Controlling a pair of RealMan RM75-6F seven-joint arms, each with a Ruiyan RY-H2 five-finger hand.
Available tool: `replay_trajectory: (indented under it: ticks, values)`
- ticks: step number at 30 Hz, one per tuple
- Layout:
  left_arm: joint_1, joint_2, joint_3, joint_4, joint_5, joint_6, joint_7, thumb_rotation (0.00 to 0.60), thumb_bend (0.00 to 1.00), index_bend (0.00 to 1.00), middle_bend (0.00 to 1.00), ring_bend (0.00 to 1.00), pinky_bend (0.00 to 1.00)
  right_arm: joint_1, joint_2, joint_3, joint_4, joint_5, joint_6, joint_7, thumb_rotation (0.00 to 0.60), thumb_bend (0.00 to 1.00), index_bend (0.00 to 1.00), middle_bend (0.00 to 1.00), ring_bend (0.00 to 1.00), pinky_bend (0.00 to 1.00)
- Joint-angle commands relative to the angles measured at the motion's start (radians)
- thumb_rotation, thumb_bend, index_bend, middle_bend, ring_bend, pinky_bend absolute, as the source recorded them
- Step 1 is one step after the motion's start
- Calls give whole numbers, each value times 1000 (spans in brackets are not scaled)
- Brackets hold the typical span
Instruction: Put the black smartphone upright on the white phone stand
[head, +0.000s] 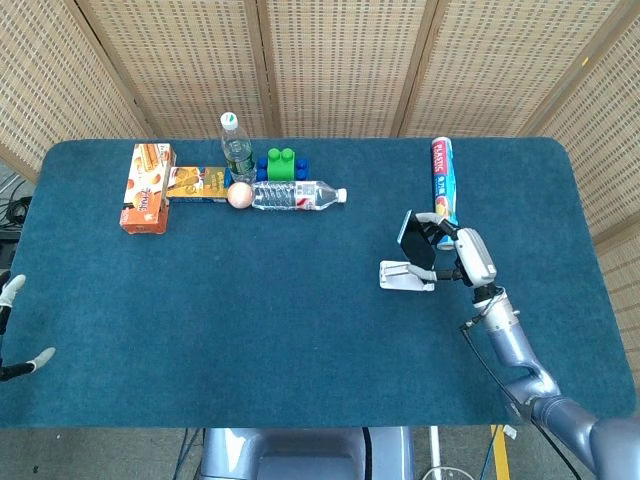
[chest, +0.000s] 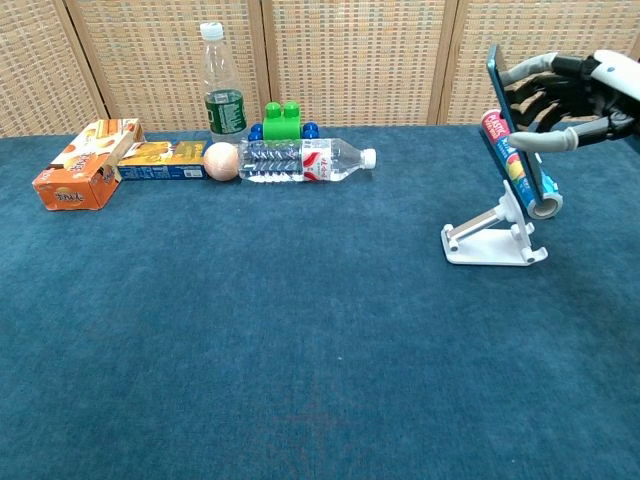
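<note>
Smartphone (chest: 517, 125): rigid, slick slab, likely fragile; right hand (chest: 568, 95) fingers wrap long edges, above phone stand (chest: 494, 235).

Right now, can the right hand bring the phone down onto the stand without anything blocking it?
Probably yes. The right hand holds the black smartphone tilted just above the white phone stand; only the plastic wrap roll lies close behind, apparently clear of the stand.

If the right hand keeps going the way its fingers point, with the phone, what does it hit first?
Probably nothing close: the right hand, holding the black smartphone, points left above the white phone stand. Beyond lies bare table; the lying water bottle looks off that line, though depth is unclear.
</note>
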Motion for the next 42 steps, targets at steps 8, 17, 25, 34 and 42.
replay_trajectory:
  ticks: [8,17,25,34,42]
  values:
    - [-25,-21,-23,11,-65,-43,43,600,0,0,0,0,0,89,-145,-77,305,-50,-4,226,600,836,414,489,533,472]
    - [-41,-33,-40,31,-107,-67,53,600,0,0,0,0,0,102,-182,-93,414,-32,-14,291,600,852,414,489,533,472]
    - [-46,-37,-44,29,-120,-72,64,600,0,0,0,0,0,105,-184,-89,445,-10,-4,311,600,852,413,489,533,472]
    - [-48,-38,-41,22,-123,-71,74,600,0,0,0,0,0,84,-203,-110,457,-3,8,286,600,852,414,489,533,472]
    - [-51,-41,-41,26,-128,-75,77,600,0,0,0,0,0,64,-236,-105,480,20,10,264,600,852,413,489,508,472]
